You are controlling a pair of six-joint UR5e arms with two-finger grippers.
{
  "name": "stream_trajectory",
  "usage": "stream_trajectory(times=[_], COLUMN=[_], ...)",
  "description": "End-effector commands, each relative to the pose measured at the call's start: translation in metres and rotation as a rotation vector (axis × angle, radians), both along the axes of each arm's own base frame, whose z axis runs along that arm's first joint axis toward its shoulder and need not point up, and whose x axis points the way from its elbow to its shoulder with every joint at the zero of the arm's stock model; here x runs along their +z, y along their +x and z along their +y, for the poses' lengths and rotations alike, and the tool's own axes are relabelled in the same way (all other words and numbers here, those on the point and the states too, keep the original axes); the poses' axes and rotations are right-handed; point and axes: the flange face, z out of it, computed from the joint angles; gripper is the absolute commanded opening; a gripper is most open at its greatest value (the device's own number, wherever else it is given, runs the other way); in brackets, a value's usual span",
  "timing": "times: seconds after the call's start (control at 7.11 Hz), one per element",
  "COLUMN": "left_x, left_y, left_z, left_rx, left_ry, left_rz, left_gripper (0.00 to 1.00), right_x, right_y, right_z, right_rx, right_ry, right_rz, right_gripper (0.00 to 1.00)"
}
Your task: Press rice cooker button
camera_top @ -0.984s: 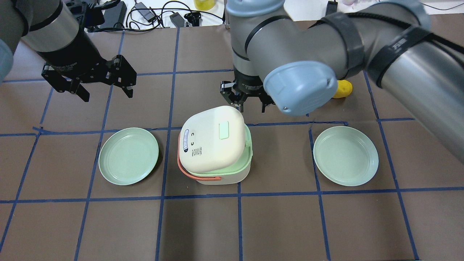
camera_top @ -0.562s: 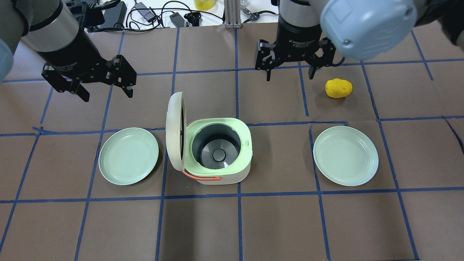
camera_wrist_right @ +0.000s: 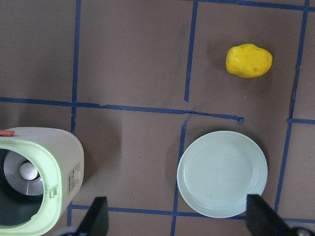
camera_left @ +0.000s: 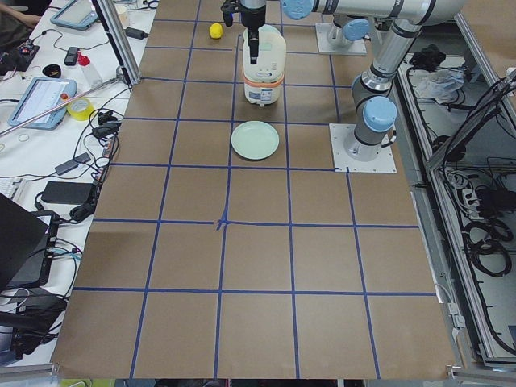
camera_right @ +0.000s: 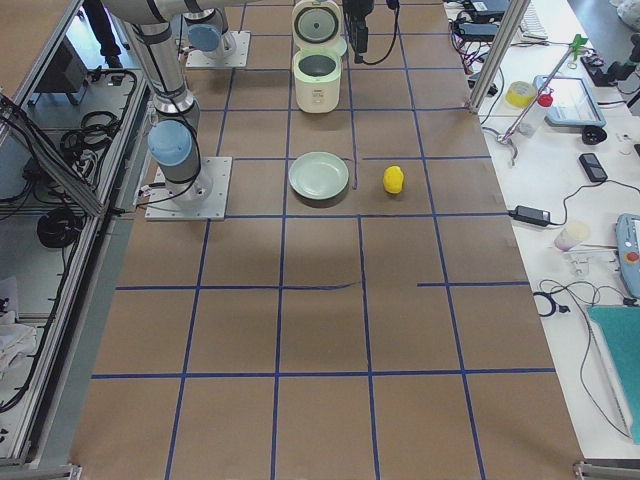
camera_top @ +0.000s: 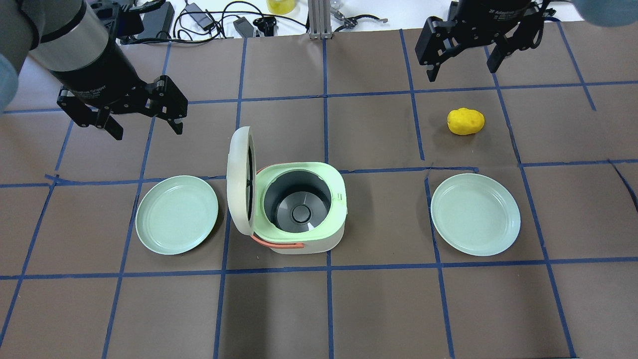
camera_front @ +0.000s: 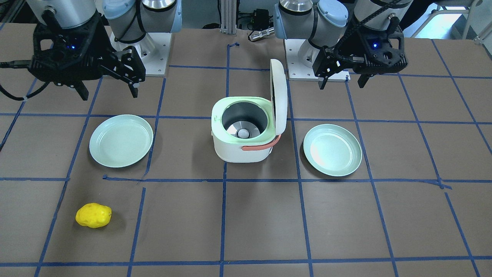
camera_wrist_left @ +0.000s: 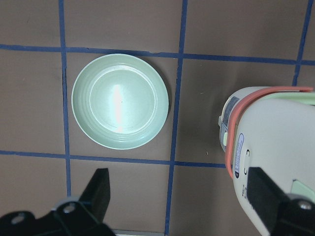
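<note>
The white and pale green rice cooker (camera_top: 333, 238) stands mid-table with its lid (camera_top: 238, 180) swung upright on its left side, so the grey inner pot (camera_top: 298, 201) shows. It also shows in the front view (camera_front: 234, 148). My left gripper (camera_top: 147, 130) hangs open and empty behind and left of the cooker, apart from it. My right gripper (camera_top: 461, 72) hangs open and empty far back right, well away from the cooker. The left wrist view shows the lid's outer face (camera_wrist_left: 275, 147). The right wrist view shows the cooker's open rim (camera_wrist_right: 49, 162).
A pale green plate (camera_top: 177, 214) lies left of the cooker and another plate (camera_top: 476, 214) lies to its right. A yellow potato-like object (camera_top: 466, 121) lies behind the right plate. Cables and gear lie beyond the table's far edge (camera_top: 199, 20).
The cooker's lid has gone from shut to fully upright. My right gripper has drawn back from the cooker's far side to the back right. The left arm has not moved.
</note>
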Motion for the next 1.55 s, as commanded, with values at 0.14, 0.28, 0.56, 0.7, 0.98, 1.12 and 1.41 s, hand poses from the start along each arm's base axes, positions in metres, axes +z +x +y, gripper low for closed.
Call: stream_trajectory(times=[0.14, 0.28, 0.56, 0.7, 0.98, 1.12, 1.41], left_x=[0.0000, 0.0000, 0.0000, 0.0000, 0.0000, 0.0000, 0.0000], left_y=[0.0000, 0.0000, 0.0000, 0.0000, 0.0000, 0.0000, 0.0000], left_z=[0.0000, 0.0000, 0.0000, 0.0000, 0.0000, 0.0000, 0.0000], left_rx=[0.001, 0.000, 0.000, 0.001, 0.000, 0.000, 0.001], left_ry=[0.000, 0.000, 0.000, 0.000, 0.000, 0.000, 0.000], left_rz=[0.000, 0.000, 0.000, 0.000, 0.000, 0.000, 0.000], left_gripper=[1.00, 1.00, 1.00, 1.00, 1.00, 1.00, 1.00], right_x=[0.0067, 0.0080, 0.0083, 0.0081, 0.0075, 0.0075, 0.0075], right_y=[-0.0132, -0.0131, -0.0115, -0.0115, -0.0117, -0.0109, -0.0110], right_z=[0.0001, -0.0010, -0.0042, -0.0041, -0.0029, -0.0027, -0.0027], right_rx=[-0.025, -0.029, -0.079, -0.089, -0.089, -0.089, -0.089], right_ry=[-0.015, -0.027, -0.063, -0.062, -0.056, -0.055, -0.056], right_rz=[-0.009, -0.009, -0.015, -0.016, -0.014, -0.014, -0.013], right_gripper=[1.00, 1.00, 1.00, 1.00, 1.00, 1.00, 1.00])
